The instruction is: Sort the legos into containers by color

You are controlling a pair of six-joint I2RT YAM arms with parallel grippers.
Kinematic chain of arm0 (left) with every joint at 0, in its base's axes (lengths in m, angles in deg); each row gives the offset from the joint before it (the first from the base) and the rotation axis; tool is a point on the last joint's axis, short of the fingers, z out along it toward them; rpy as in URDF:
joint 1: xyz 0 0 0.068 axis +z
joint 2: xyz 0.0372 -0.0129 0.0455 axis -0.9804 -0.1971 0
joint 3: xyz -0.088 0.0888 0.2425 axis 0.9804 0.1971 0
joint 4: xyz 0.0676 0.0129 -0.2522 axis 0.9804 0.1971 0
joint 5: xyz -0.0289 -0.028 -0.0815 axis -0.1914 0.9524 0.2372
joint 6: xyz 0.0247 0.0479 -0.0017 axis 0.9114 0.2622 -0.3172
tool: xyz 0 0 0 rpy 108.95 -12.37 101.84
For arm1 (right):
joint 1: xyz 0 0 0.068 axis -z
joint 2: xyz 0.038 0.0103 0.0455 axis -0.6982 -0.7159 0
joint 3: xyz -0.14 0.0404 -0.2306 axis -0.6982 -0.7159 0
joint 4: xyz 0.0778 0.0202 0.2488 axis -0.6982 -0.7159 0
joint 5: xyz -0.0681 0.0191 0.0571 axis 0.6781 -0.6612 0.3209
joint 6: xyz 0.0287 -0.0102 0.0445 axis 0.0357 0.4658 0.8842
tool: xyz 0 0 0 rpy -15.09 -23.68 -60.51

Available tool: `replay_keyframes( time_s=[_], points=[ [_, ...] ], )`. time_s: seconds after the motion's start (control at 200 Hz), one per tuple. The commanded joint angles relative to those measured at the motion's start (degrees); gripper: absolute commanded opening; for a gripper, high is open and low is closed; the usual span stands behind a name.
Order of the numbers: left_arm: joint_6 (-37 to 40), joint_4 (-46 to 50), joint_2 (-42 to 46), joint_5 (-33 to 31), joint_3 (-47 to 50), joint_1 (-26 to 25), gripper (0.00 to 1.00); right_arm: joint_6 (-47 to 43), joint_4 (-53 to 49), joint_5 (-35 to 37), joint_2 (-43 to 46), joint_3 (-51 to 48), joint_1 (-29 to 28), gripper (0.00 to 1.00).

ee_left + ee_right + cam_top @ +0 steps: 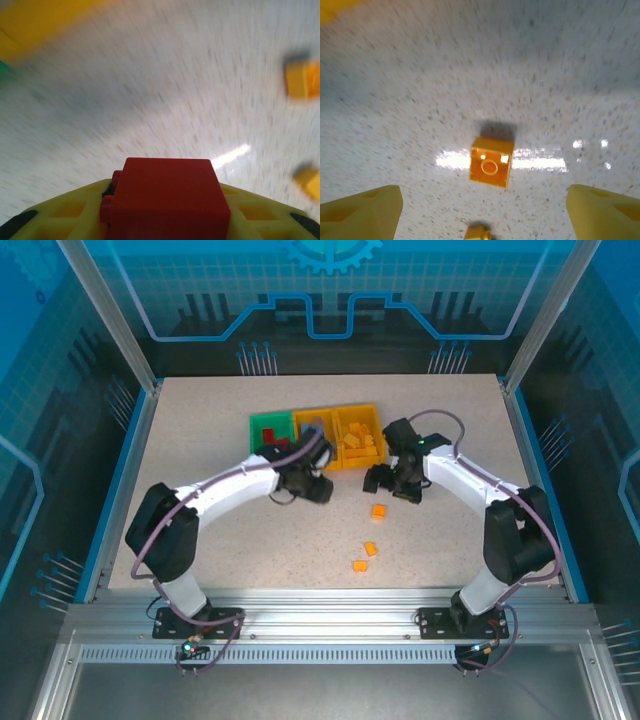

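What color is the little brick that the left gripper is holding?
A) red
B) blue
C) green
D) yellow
A: the left wrist view shows a red brick pinched between the jaws of the left gripper.

Left wrist view is motion-smeared. Yellow bin [35, 22] a blur, cropped at top-left corner. Upper orange brick [303, 80] smeared, clipped by the right edge. Red brick [165, 200] cut off below.
Overhead: left arm [240, 485] hides part of middle bin [305, 420].
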Motion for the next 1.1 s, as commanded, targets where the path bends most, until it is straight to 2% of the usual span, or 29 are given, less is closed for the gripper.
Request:
replay_keyframes(
  time_s=[0.0, 0.245, 0.275, 0.35, 0.45, 0.66, 0.705, 0.875, 1.095],
  points=[
    [2.23, 2.4, -0.03, -0.67, -5.55, 6.0, 0.42, 3.21, 2.21, 2.26, 0.17, -1.7, -2.86, 0.87],
    [-1.24, 4.16, -6.44, 4.06, -14.15, 16.39, 0.43, 2.98, 0.17, 4.97, -7.2, 1.67, -6.24, 0.84],
    [-2.16, 4.4, -7.19, 4.35, -14.77, 17.26, 0.5, 2.69, -0.11, 5.06, -7.93, 2.0, -6.31, 0.83],
    [-4.89, 4.36, -9.25, 5.81, -15.79, 19.8, 0.5, 2.29, -0.19, 5.14, -9.42, 2.22, -6.33, 0.8],
    [-6.84, 2.7, -11.22, 8.58, -15.93, 21.68, 0.48, 1.74, -0.22, 5.15, -11.41, 2.53, -6.33, 0.75],
    [-7.83, 3.58, -14.99, 8.35, -18.61, 22.39, 0.49, 1.54, 0.12, 5.48, -13.72, 3.28, -6.33, 0.62],
    [-8.16, 3.65, -15.19, 8.44, -18.8, 22.41, 0.54, 1.42, 0.02, 5.61, -14.0, 3.45, -6.34, 0.58],
    [-9.32, 3.52, -13.45, 7.39, -17.42, 22.41, 0.98, 1.13, -0.23, 5.4, -14.47, 3.33, -6.6, 0.4],
    [-10.69, -2.66, -4.92, 8.18, -10.06, 22.32, 0.99, 0.58, -1.4, 6.26, -12.94, 4.34, -6.77, 0.28]
  ],
)
